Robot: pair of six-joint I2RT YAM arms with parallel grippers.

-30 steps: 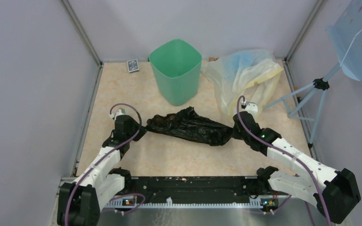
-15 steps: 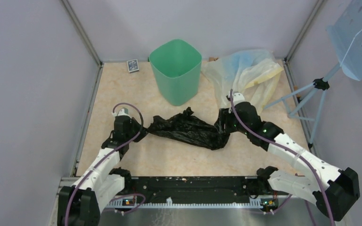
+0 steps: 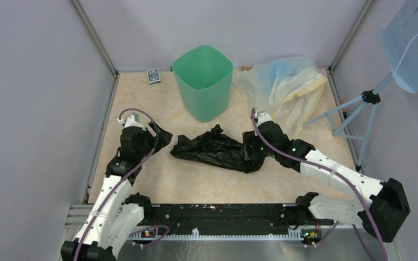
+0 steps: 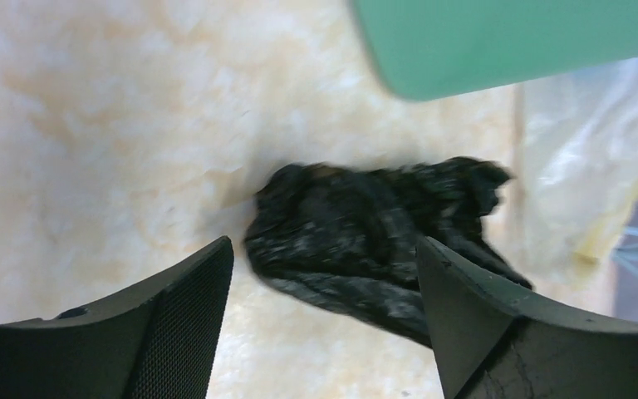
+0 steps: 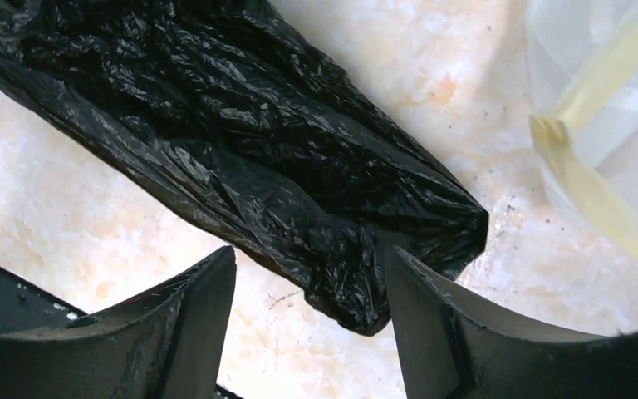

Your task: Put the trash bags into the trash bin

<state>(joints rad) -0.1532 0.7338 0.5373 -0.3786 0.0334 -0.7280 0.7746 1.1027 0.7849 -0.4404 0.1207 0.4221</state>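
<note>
Black crinkled trash bag [image 3: 217, 152] lies slack on the beige tabletop [image 3: 141, 103], near the mint-green trash bin [image 3: 202, 81] and outside it. Left gripper [image 3: 161, 136] stands open beside the bag's left end, holding nothing. Right gripper [image 3: 249, 148] is at its right end, jaws spread and unclamped.

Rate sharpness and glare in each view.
Left wrist: smeared throughout, with the black trash bag and green bin both soft-edged. Right wrist: crisp, with bright glints on the bag's crinkles and the pale plastic heap slightly washed out. Top external: sharp and evenly lit, with only faint shadows.
</note>
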